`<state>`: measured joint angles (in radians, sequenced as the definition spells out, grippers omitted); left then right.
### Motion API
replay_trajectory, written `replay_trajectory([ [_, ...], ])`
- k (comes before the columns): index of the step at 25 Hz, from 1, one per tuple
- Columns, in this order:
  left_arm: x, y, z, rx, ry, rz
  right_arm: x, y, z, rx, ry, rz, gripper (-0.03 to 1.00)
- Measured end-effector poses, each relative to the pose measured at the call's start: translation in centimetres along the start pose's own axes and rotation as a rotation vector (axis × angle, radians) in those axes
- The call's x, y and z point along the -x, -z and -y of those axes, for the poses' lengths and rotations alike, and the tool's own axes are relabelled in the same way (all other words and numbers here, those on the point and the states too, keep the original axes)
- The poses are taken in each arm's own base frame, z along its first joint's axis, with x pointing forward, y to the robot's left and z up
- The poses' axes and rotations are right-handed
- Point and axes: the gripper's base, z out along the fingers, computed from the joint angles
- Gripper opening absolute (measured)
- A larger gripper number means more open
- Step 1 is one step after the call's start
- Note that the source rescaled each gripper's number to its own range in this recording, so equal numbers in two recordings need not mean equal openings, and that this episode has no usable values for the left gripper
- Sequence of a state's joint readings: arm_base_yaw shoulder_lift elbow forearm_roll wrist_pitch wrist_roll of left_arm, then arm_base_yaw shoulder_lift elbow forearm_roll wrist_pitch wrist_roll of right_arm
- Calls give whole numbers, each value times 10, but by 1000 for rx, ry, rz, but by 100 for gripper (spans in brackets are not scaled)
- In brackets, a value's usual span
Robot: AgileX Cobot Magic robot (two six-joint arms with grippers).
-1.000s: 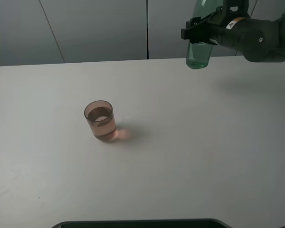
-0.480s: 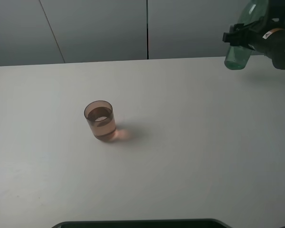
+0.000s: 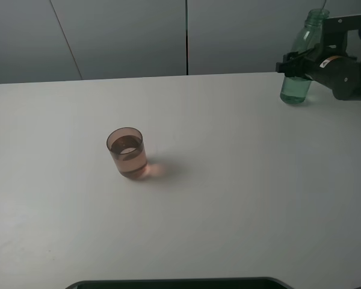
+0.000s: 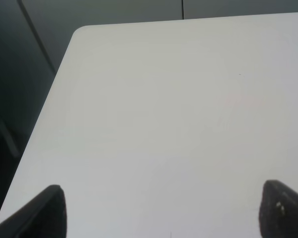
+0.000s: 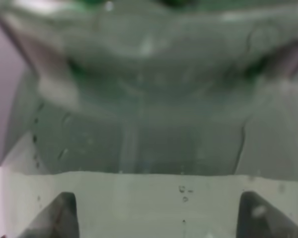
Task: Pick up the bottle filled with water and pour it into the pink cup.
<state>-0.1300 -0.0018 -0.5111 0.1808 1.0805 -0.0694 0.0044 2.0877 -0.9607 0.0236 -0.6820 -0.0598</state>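
The green-tinted transparent bottle (image 3: 296,87) stands upright at the far right of the white table (image 3: 228,180), its base at or just above the surface. My right gripper (image 3: 293,62) is shut on its body from the right side. In the right wrist view the bottle (image 5: 149,124) fills the picture between my right gripper's (image 5: 159,218) dark fingertips. The pink cup (image 3: 127,152) stands left of the table's middle with liquid in it, far from the bottle. My left gripper (image 4: 166,210) is open and empty over bare table near a table corner; it is out of the high view.
A grey panelled wall (image 3: 138,36) runs behind the table's far edge. A dark rim (image 3: 174,283) shows at the table's near edge. The table's left edge and a dark gap beside it (image 4: 20,99) show in the left wrist view.
My right gripper has carried the bottle from tilted and high above the table rightward and down. The bottle now stands upright at the far right. The cup has not moved.
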Motion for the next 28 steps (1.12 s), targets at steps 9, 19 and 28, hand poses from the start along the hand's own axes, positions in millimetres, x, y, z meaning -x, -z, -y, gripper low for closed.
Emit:
replay_trajectory([
  [9,0,0,0,0,0,0,1,0,5,-36,-47,13,36],
  [19,0,0,0,0,0,0,42,16,7,-38,-70,100,99],
  [28,0,0,0,0,0,0,110,62,9,-32,-60,195,100],
])
